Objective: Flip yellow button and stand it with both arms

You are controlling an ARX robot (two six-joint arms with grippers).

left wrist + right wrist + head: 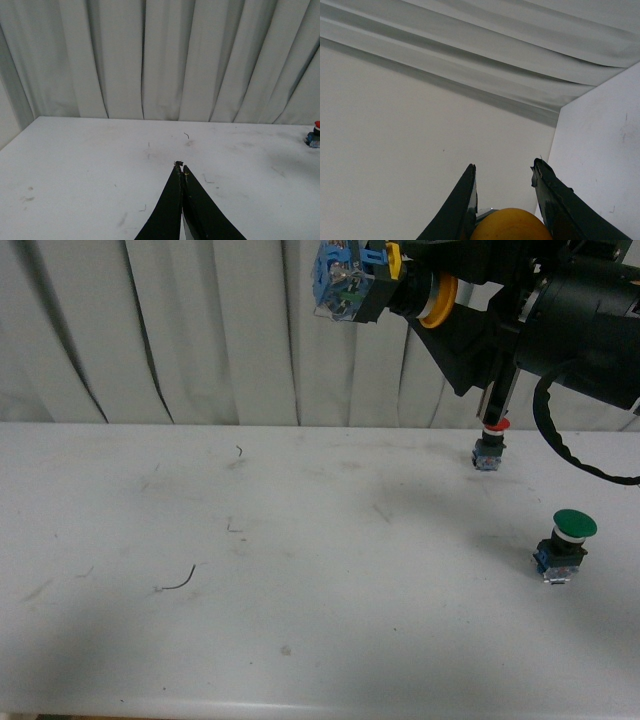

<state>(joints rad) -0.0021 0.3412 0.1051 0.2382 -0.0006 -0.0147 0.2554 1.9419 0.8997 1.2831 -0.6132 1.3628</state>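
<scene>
Right gripper [504,165] grips the yellow button [385,285] sideways, high above the tabletop [250,620]; left gripper [180,164] is pinched closed on nothing, while red-capped button [488,445] and green-capped button [565,545] stand toward the right edge, leaving the left and centre open.

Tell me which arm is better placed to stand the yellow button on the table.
Right: the right gripper clamps the yellow button by its cap, above the table. The left gripper is shut and empty.
</scene>
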